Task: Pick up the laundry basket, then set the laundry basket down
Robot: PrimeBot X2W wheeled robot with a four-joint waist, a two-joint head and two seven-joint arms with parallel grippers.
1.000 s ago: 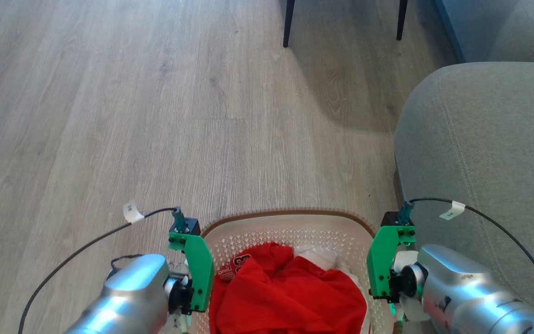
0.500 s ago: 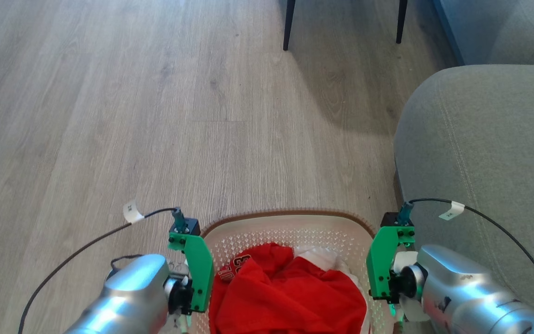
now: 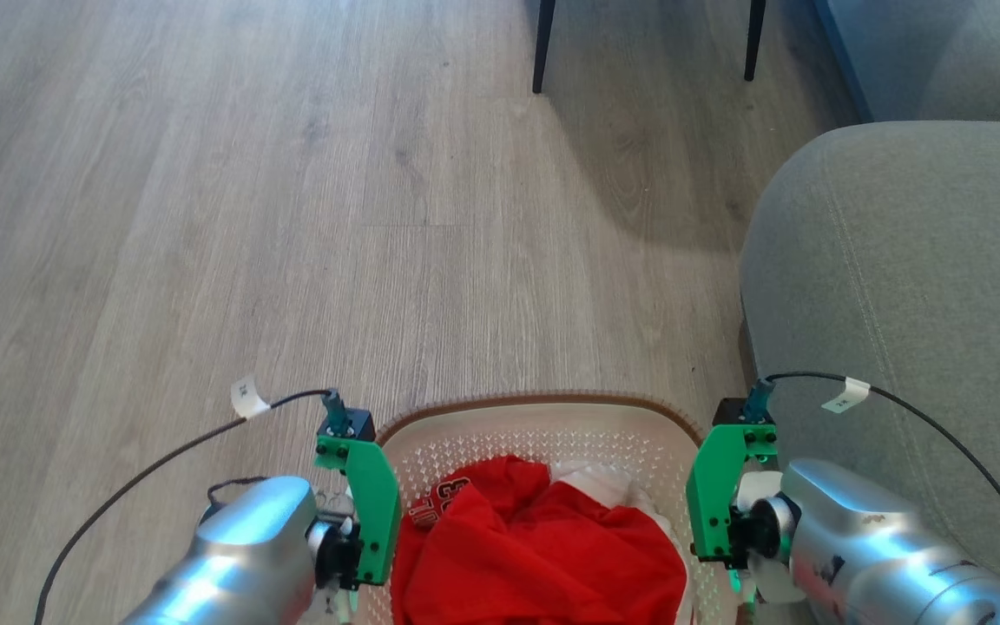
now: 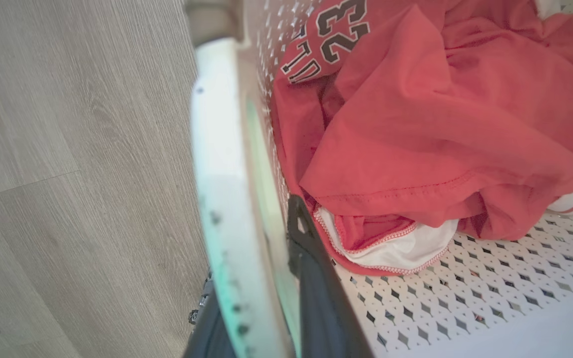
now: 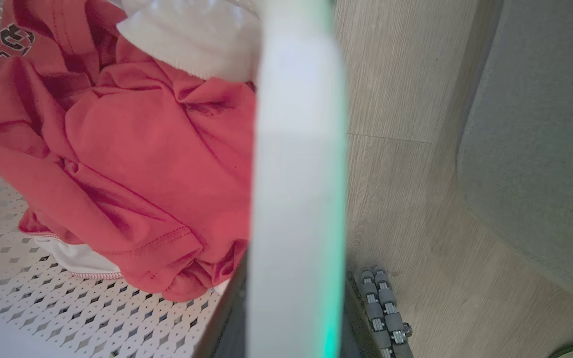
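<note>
The laundry basket (image 3: 543, 401), white with perforated walls and a brown rim, sits low in the head view between my two arms. Red and white clothes (image 3: 535, 547) lie in it. In the left wrist view my left gripper (image 4: 261, 303) is shut on the basket's white left handle (image 4: 217, 149), one dark finger (image 4: 316, 303) inside the wall. The right wrist view has my right gripper (image 5: 296, 308) shut on the right handle (image 5: 296, 149). I cannot tell whether the basket's bottom touches the floor.
A grey sofa (image 3: 908, 304) stands close on the right, almost against my right arm. Two dark chair legs (image 3: 542, 43) and a blue piece of furniture (image 3: 943, 52) stand at the far end. Wooden floor (image 3: 292, 217) stretches ahead and left.
The head view has shifted slightly, so the floor and sofa sit a little lower in the picture. Both grippers and the basket keep their places and their hold.
</note>
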